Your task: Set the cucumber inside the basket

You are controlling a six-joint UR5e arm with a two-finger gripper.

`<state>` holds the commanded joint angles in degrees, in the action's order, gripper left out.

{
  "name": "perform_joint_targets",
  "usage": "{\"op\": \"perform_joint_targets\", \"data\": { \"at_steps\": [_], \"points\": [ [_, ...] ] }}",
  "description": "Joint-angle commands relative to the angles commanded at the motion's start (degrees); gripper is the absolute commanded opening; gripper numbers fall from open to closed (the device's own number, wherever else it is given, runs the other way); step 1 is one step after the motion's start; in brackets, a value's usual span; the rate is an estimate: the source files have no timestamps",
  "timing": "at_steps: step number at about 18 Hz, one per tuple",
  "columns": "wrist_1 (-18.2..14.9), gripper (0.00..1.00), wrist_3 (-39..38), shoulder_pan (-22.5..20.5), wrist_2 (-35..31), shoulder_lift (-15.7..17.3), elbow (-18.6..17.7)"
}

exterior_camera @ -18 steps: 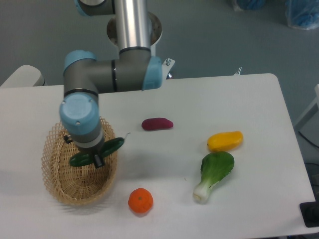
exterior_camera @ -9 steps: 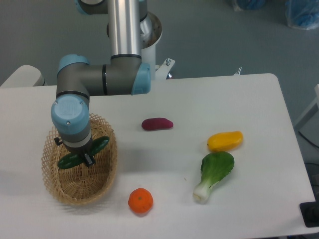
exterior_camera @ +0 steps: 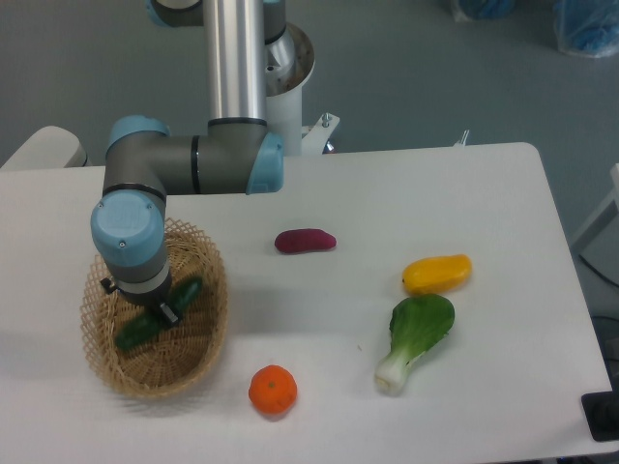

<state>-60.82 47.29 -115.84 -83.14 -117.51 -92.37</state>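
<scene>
Inside the wicker basket (exterior_camera: 208, 333), the gripper (exterior_camera: 158, 311) hangs low with the cucumber (exterior_camera: 155, 316) clamped between its fingers.

The cucumber lies slantwise within the basket's oval, gripped near its middle so both ends stick out evenly, which suits a level set-down; whether it touches the woven floor I cannot tell. Nothing else shows in the basket. On the white table (exterior_camera: 435, 193) outside it sit an orange (exterior_camera: 273, 390) just beside the basket, a purple sweet potato (exterior_camera: 306, 241), a yellow mango (exterior_camera: 437, 274) and a bok choy (exterior_camera: 414, 340).
</scene>
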Motion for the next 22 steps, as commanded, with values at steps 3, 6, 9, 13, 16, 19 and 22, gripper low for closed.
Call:
{"op": "perform_joint_targets", "data": {
  "at_steps": [3,6,9,13,16,19,22],
  "points": [
    [-0.1,1.00,0.0,0.0,-0.2,0.1,0.4],
    [0.0,1.00,0.0,-0.5,-0.5,0.3,1.3],
    [-0.1,1.00,0.1,-1.3,-3.2,0.4,2.5],
    [-0.7,1.00,1.0,-5.5,-4.7,1.1,4.2],
    [-1.9,1.00,5.2,-8.2,-4.8,1.7,5.8],
    [-3.4,1.00,14.0,-10.4,-5.1,2.1,6.0],
    [-3.4,1.00,18.4,-14.0,-7.6,2.8,6.2]
  ]
}}
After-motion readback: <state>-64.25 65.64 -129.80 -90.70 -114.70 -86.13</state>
